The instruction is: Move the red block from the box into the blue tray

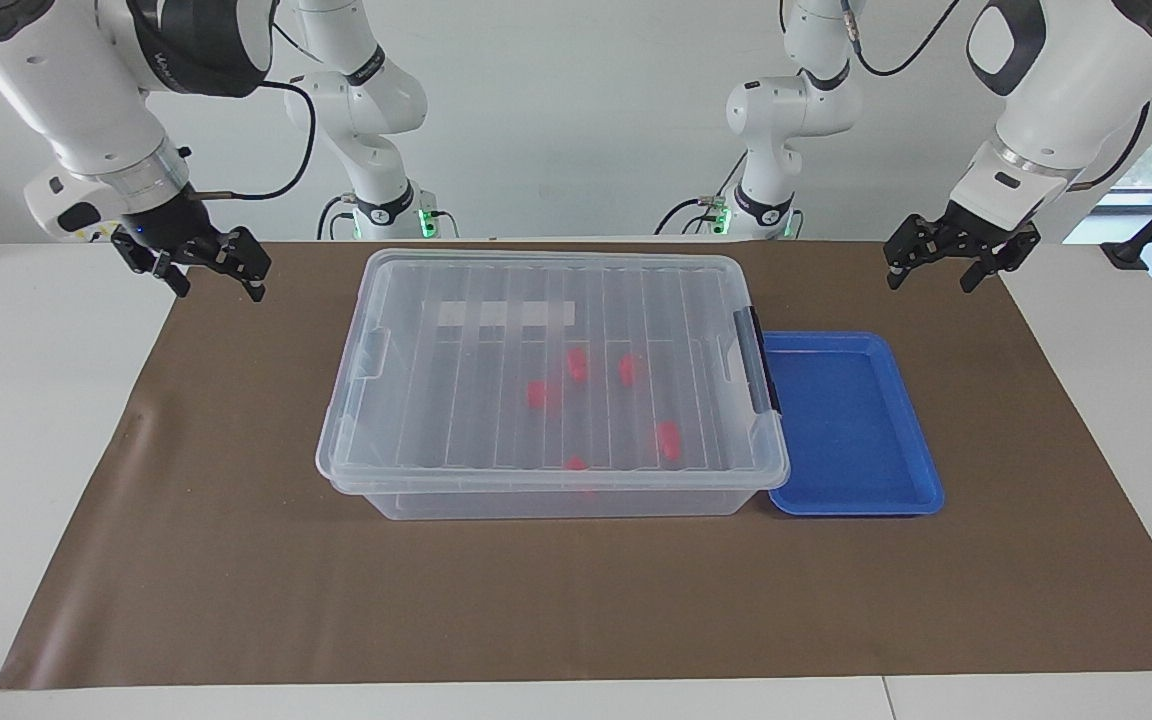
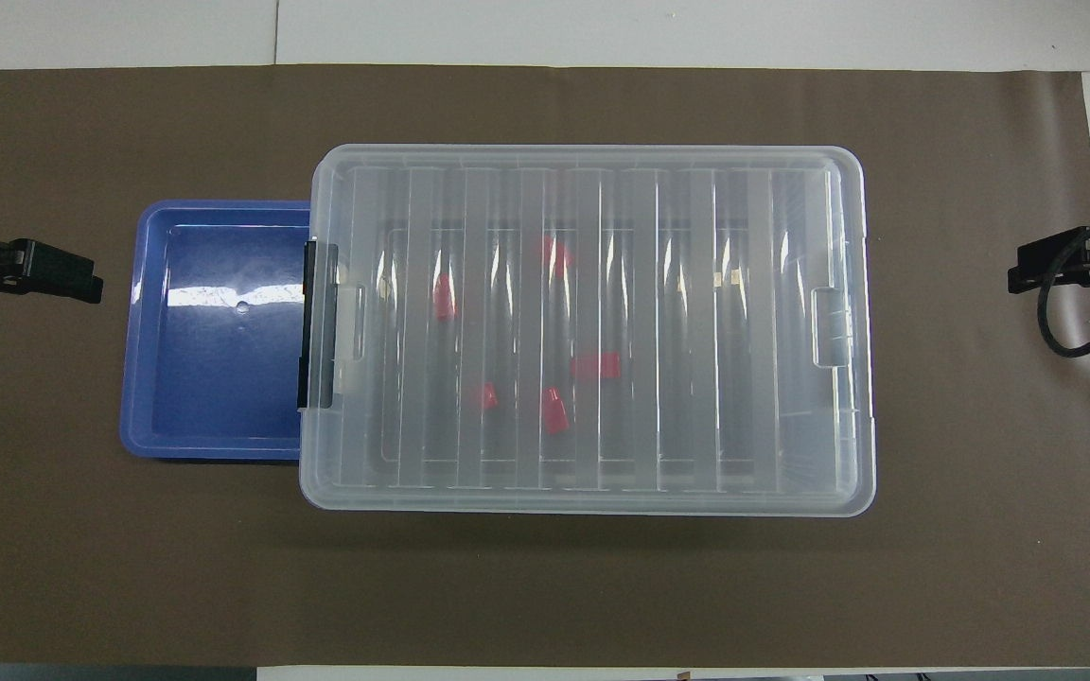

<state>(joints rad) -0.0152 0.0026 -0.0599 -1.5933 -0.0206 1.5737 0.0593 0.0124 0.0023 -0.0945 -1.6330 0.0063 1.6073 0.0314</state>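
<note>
The box [image 1: 551, 385] sits mid-mat with its ribbed clear lid [image 2: 592, 326] on. A white strip [image 1: 506, 314] shows through the lid near the robots' edge, and no writing can be read on it. The only lettering in sight is on the right arm's dark collar at the top of the facing view, cut off by the frame edge and not legible. A dark grey latch [image 1: 760, 360] clamps the end that faces the blue tray [image 1: 851, 430].

5 red blocks lie on the box floor, each blurred by the lid's ribs so that no stepped shape can be made out. One red block [image 1: 669, 439] lies closest to the tray end; the one farthest from the robots is half hidden by the lid's rim in the facing view.

The tray lies on the brown mat [image 1: 236, 560] just beside the box, toward the left arm's end; from overhead the lid's edge covers its nearest rim (touching or not, I cannot tell).

The left gripper [image 1: 958, 262] hangs over the mat's end near the tray, fingers spread and holding nothing. The right gripper [image 1: 201, 268] hangs over the mat's edge at its own end, likewise spread and empty. In the overhead view both are cut off at the frame's sides.
</note>
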